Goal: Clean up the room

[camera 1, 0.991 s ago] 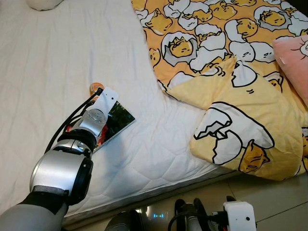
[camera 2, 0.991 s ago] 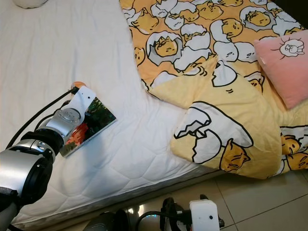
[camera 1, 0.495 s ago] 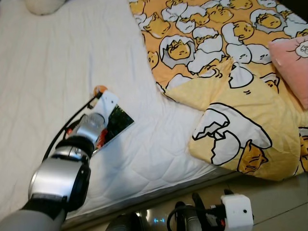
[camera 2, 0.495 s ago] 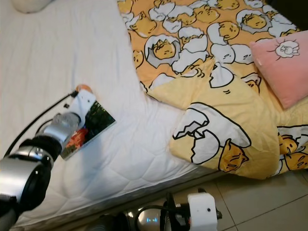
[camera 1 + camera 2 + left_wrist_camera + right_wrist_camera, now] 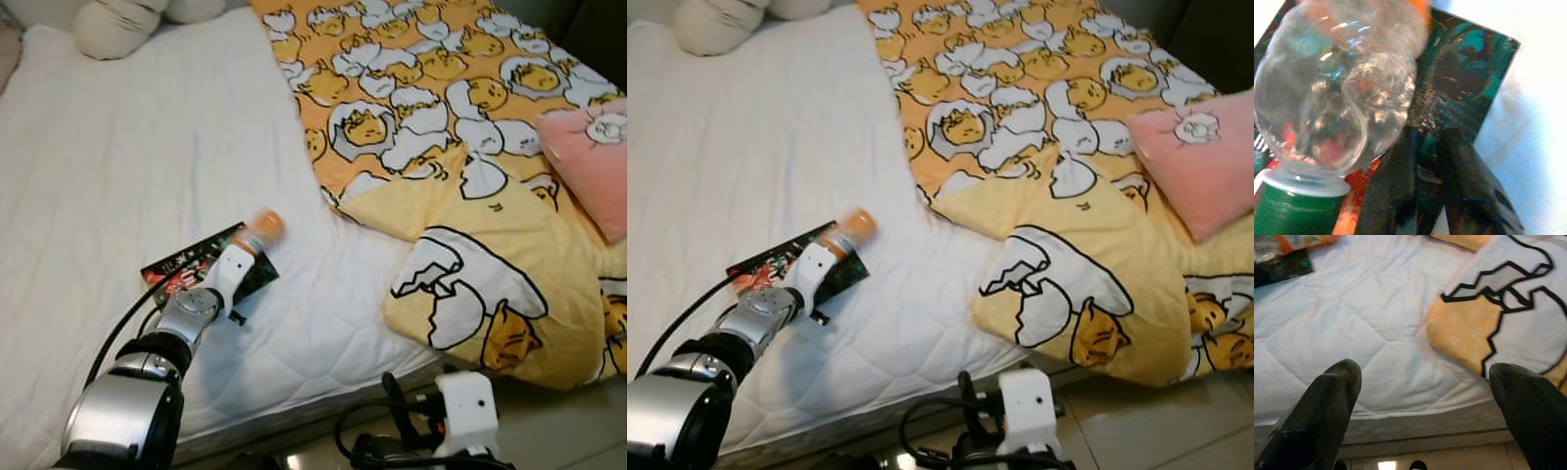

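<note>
A clear plastic bottle point(image 5: 257, 231) with a green cap and orange label lies blurred across the near corner of a dark book point(image 5: 181, 269) on the white mattress point(image 5: 118, 166). My left arm point(image 5: 186, 313) reaches out over that book. In the left wrist view the bottle point(image 5: 1337, 98) bulks large beside my left gripper point(image 5: 1430, 139). The gripper is shut, with its two fingers point(image 5: 1396, 186) close together against the book cover point(image 5: 1469, 83) and nothing between them. My right gripper point(image 5: 1430, 396) is open, low at the bed's front edge.
A yellow and orange egg-print blanket point(image 5: 460, 196) covers the bed's right half, its folded corner hanging over the edge. A pink pillow point(image 5: 593, 162) lies at far right. Cream plush toys point(image 5: 113, 24) sit at the head of the bed. Tiled floor point(image 5: 578, 421) runs below.
The head view has lifted and shows more of the bed. The bottle has gone from beyond my left wrist to the book's right corner. The book is turned and shows left of the arm.
</note>
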Controlling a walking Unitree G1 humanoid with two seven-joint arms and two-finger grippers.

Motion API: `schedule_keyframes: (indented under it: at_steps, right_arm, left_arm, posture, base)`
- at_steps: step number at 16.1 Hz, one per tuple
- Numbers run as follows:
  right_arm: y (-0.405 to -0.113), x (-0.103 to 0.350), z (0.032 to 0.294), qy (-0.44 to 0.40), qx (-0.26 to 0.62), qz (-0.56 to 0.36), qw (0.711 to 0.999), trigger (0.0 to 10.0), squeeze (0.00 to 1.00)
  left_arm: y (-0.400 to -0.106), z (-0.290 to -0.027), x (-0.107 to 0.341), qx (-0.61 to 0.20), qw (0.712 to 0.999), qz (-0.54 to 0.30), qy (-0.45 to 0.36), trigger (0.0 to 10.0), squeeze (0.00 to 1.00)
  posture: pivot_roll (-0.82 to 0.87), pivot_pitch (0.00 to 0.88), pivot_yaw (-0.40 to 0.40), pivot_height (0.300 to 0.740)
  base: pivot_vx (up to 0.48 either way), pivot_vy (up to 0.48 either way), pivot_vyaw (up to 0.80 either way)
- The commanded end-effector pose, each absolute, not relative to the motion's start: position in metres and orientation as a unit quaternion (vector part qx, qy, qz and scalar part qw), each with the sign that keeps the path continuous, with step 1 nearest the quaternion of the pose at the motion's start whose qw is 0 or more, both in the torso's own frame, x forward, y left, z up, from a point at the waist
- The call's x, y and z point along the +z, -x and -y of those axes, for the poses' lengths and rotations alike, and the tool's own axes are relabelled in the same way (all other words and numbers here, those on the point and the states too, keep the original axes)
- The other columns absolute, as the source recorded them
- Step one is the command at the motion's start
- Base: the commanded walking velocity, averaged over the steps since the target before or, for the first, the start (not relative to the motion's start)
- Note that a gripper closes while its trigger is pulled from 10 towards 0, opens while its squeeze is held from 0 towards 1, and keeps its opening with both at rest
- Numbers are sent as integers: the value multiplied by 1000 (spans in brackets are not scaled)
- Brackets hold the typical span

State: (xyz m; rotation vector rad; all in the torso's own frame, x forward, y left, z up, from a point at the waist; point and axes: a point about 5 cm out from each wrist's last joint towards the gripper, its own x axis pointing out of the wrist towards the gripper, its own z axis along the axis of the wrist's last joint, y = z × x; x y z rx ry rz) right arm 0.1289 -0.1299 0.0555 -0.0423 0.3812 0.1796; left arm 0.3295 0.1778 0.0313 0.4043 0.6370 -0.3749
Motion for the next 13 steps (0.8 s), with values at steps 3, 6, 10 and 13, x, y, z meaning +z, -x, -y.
schedule_keyframes:
  at_steps: [3, 6, 10, 13]
  right_arm:
    - [-133, 50, 131, 21, 99, -190, 977, 10000, 0]
    - [-138, 46, 130, 25, 110, -189, 976, 10000, 0]
    - [-153, 42, 131, 28, 116, -180, 976, 10000, 0]
    - [-169, 47, 132, -2, 102, -156, 982, 10000, 0]
  left_arm:
    - [-345, -137, 85, -283, 938, -168, -107, 10000, 0]
    - [-326, -127, 101, -385, 900, -176, -104, 10000, 1000]
    - [-338, -147, 127, -349, 909, -156, -164, 10000, 1000]
    - [-370, -183, 124, -143, 959, -137, -203, 10000, 1000]
  posture:
    - [-129, 17, 28, 740]
    - [-105, 5, 15, 740]
    - [-68, 0, 10, 740]
    - [-84, 0, 23, 740]
  base:
    - [0, 0, 0]
    - [0, 0, 0]
    - [0, 0, 0]
    - [0, 0, 0]
